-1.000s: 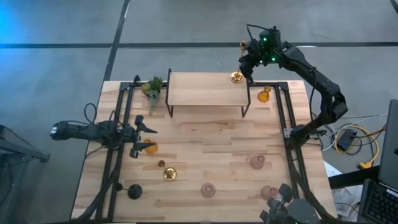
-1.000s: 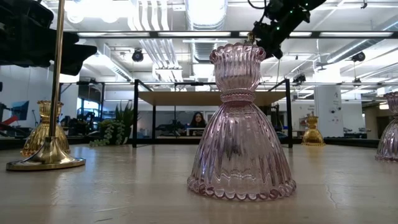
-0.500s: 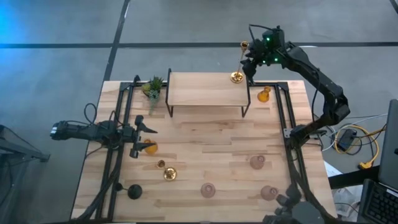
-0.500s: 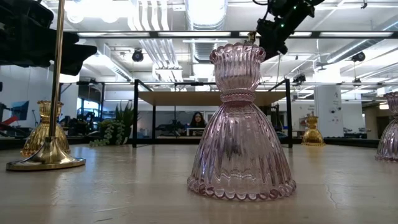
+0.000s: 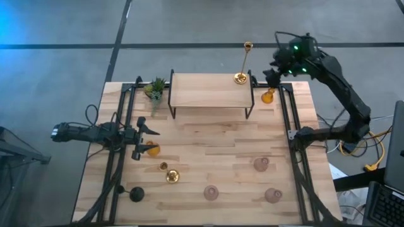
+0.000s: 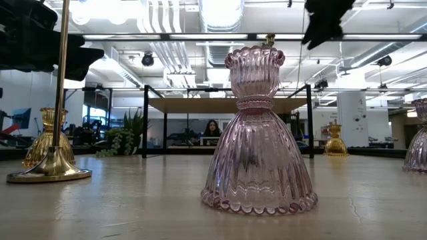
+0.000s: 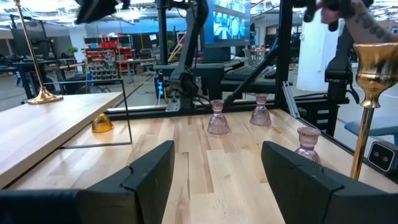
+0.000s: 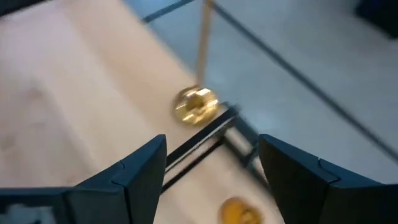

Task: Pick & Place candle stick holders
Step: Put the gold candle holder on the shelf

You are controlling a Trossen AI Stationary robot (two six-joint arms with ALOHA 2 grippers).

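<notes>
Left gripper (image 5: 144,139) well above the counter's (image 5: 214,157) left side, fingers (image 7: 149,171) spread, nothing between them, just beside an amber holder (image 5: 152,149). Black holder (image 5: 136,193) and brass stick (image 5: 172,176) near front left. Three pink holders (image 5: 211,192) front right. On the shelf (image 5: 208,91), second brass stick (image 5: 240,77) upright at right end. Right gripper (image 5: 273,74) beside it, fingers (image 8: 146,171) spread, empty, above the other amber holder (image 5: 267,97).
</notes>
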